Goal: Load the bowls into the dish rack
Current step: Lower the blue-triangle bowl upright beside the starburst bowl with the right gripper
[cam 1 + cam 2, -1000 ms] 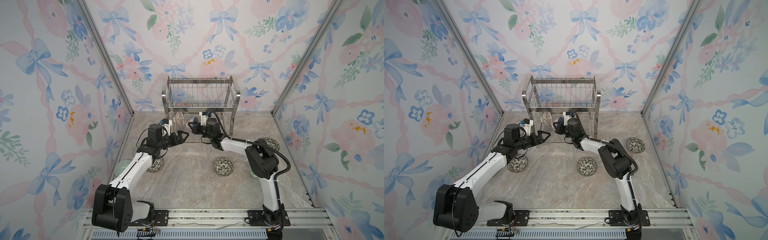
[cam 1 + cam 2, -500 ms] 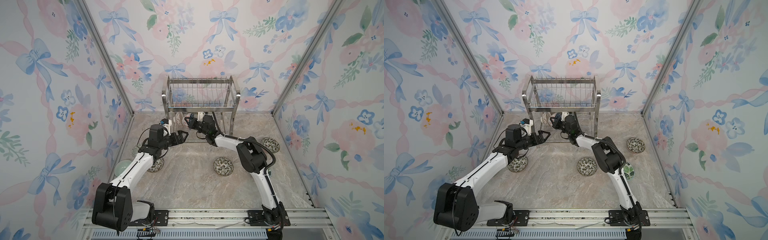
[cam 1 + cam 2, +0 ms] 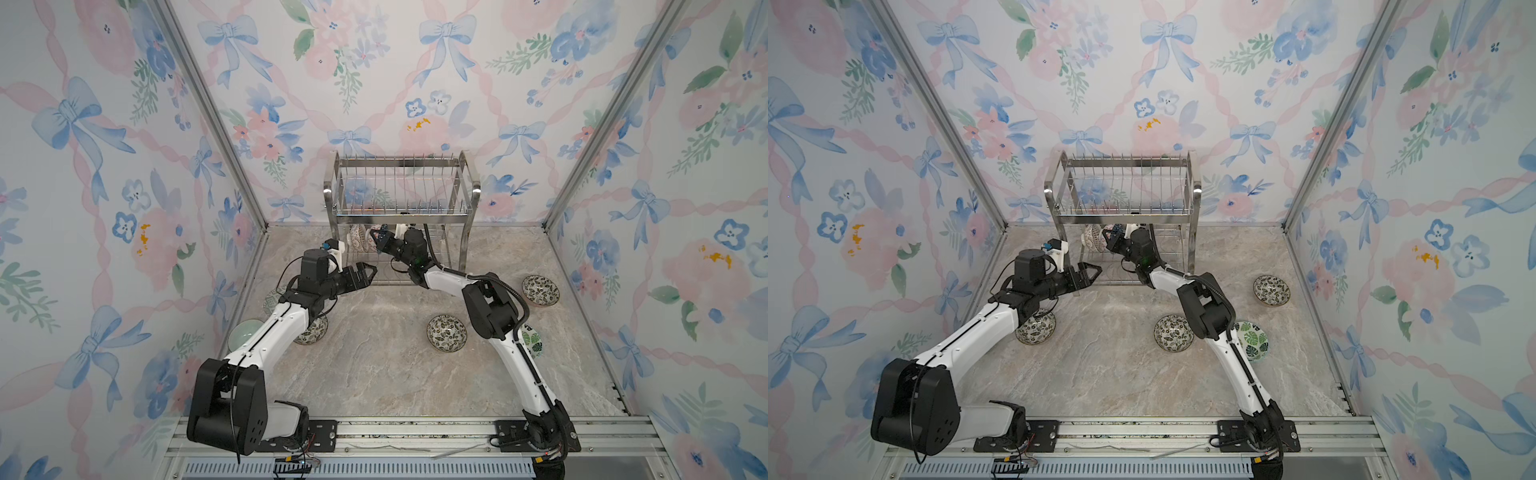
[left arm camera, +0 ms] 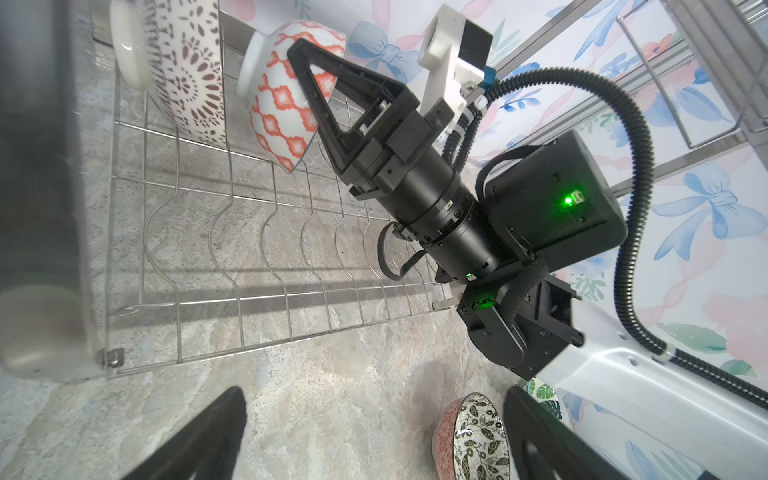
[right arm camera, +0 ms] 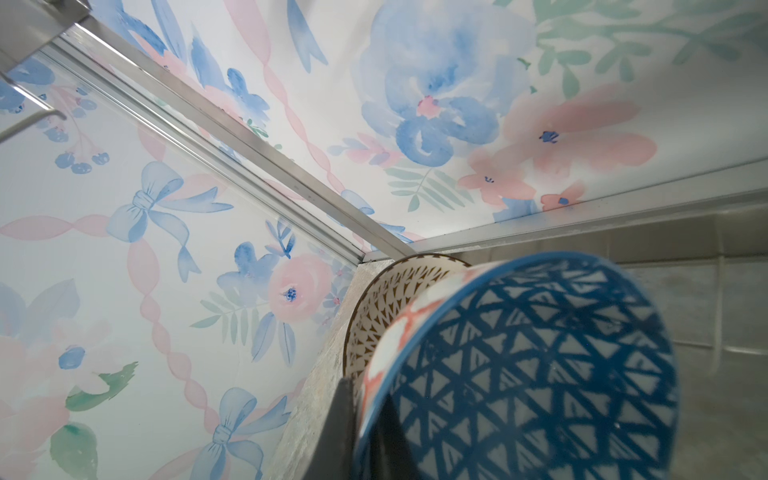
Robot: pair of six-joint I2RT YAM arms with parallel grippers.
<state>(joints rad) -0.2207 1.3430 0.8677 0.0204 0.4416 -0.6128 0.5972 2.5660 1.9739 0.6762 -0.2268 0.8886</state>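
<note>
- Ceramic, glazed, rigid: orange-lattice bowl (image 4: pixel 286 104) looks light, slippery and chippable; best pinched across its rim.
- Right gripper (image 4: pixel 307 70) clamps that rim, holding it on edge in the dish rack (image 3: pixel 469 195), lower tier, beside a brown-patterned bowl (image 4: pixel 183 70).
- Left gripper (image 3: pixel 365 274) gapes wide, empty, near the rack.

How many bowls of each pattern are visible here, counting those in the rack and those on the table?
Black-and-white leafy bowls: 3
Green leaf bowl: 1
Pale green bowl: 1
Cream bowl with brown pattern, in the dish rack: 1
Red-lattice bowl, blue inside, held by the right gripper: 1
Pale bowl, partly hidden: 1
Total: 8
</note>
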